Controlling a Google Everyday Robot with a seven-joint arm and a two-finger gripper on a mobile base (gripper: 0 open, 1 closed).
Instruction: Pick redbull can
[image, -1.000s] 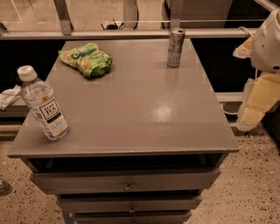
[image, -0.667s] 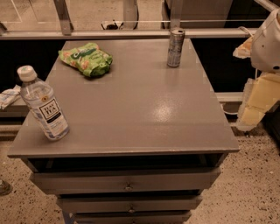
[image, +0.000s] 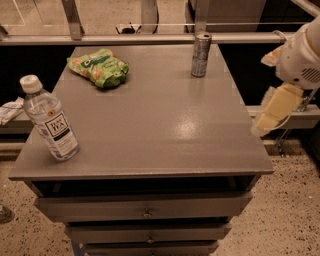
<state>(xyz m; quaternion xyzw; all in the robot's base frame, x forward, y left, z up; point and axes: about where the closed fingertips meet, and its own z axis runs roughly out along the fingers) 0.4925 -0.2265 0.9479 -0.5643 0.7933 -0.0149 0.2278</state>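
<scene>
Grey drawer cabinet top (image: 150, 135), dim room. Redbull can (image: 201, 54) stands upright, upper right of the frame, near the back edge. Gripper (image: 271, 114) sits at the right edge of the frame, well apart from the can; open or closed, can't tell. The gripper has moved over the last second, so the reach looks begun.

Only a short stretch of the arm (image: 300, 55) shows, poking in at the far right edge of the view, in the upper half. It's a fat, rounded white housing with a small dark grille patch on its lower side. Hanging off the bottom is a cream-coloured piece slanting down and to the left. I'm fairly sure that's the gripper (image: 272, 112), though from this angle it reads as one flat slab. Its tip sits about mid-height. Another small cream bit peeks out at the housing's upper left.
</scene>
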